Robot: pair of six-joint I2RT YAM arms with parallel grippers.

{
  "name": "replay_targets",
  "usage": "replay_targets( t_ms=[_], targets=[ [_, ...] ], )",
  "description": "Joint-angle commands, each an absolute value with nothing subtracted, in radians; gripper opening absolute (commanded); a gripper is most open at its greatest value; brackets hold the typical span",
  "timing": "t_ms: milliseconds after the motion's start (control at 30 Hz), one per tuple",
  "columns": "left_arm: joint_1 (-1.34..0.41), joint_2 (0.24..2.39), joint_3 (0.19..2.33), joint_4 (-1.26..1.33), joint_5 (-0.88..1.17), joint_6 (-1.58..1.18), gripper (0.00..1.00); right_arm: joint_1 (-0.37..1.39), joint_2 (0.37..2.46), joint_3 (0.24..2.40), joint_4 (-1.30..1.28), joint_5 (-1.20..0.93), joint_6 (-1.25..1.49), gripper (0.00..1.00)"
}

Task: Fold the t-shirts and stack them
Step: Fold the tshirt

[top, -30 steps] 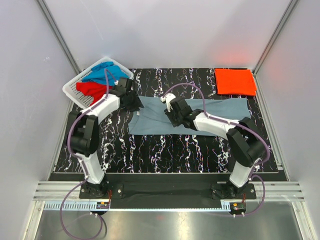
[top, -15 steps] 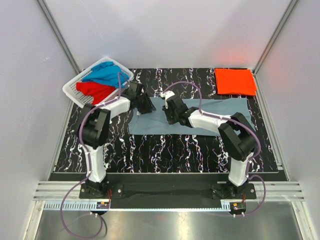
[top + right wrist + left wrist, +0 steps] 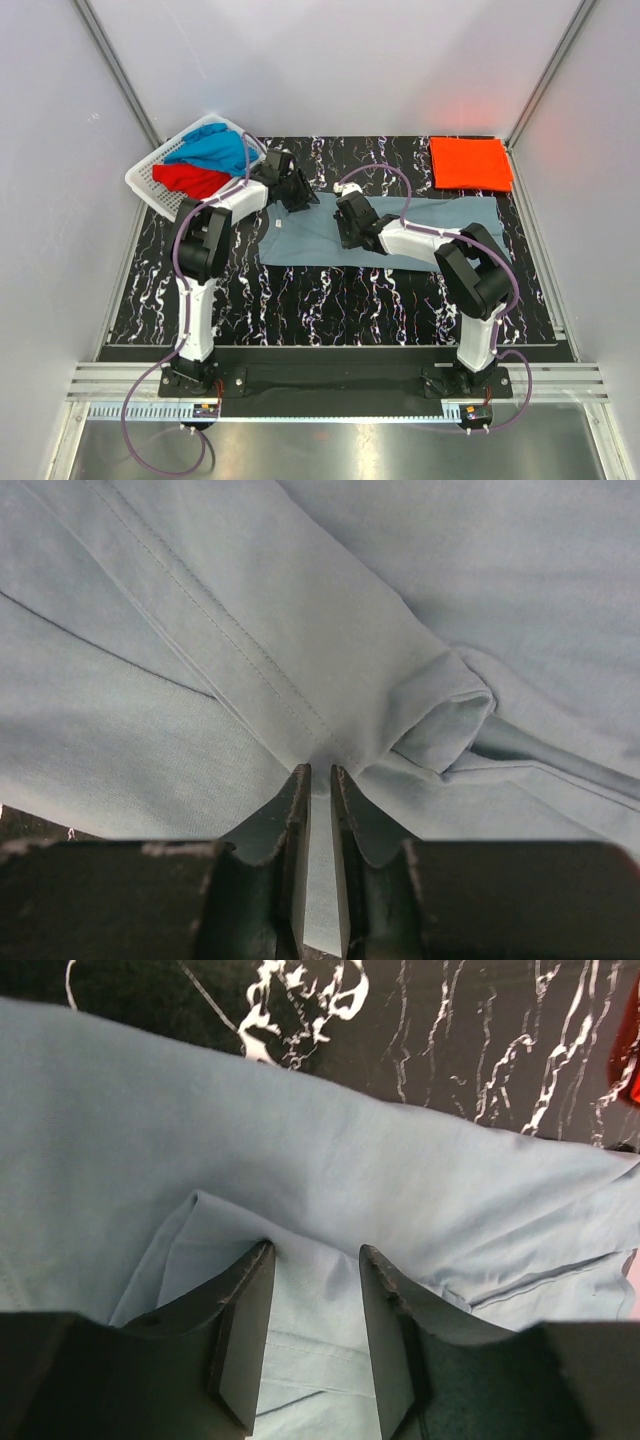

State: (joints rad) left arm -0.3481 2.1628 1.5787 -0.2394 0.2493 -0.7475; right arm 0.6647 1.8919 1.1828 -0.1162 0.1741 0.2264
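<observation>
Top view: grey-blue t-shirt [image 3: 300,245] flat across the table [image 3: 300,295]. Orange-red t-shirt [image 3: 470,163] folded far right, bright blue t-shirt [image 3: 212,150] and red t-shirt [image 3: 190,180] in white basket [image 3: 143,185]. Left gripper [image 3: 300,195] at the grey-blue t-shirt's far-left edge, right gripper [image 3: 347,228] mid-shirt. Left wrist: fingers [image 3: 240,1320] parted, released, straddling a raised fold. Right wrist: fingers [image 3: 290,820] clenched, pinching a hemmed fold.

We've got one fixed cam up high behind the near edge of the table [image 3: 330,300], looking down over everything. Both wrist cams sit super close, peering past their fingers [image 3: 240,1330] at the same grey-blue t-shirt [image 3: 300,245] seen mid-table overhead.
</observation>
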Motion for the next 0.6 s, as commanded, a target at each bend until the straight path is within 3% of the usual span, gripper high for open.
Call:
replay_targets(
  t_ms=[0,333,567],
  targets=[
    [-0.345,2.187,1.64,-0.25,0.221,-0.723,0.45,0.664,1.881,1.199,-0.129,0.219,0.271,0.19],
    [-0.342,2.215,1.798,-0.492,0.124,-0.689,0.5,0.638,1.858,1.259,-0.255,0.296,0.308,0.2],
    [-0.342,2.059,1.819,-0.578,0.129,-0.623,0.55,0.634,1.816,1.293,-0.316,0.311,0.337,0.24]
  ],
)
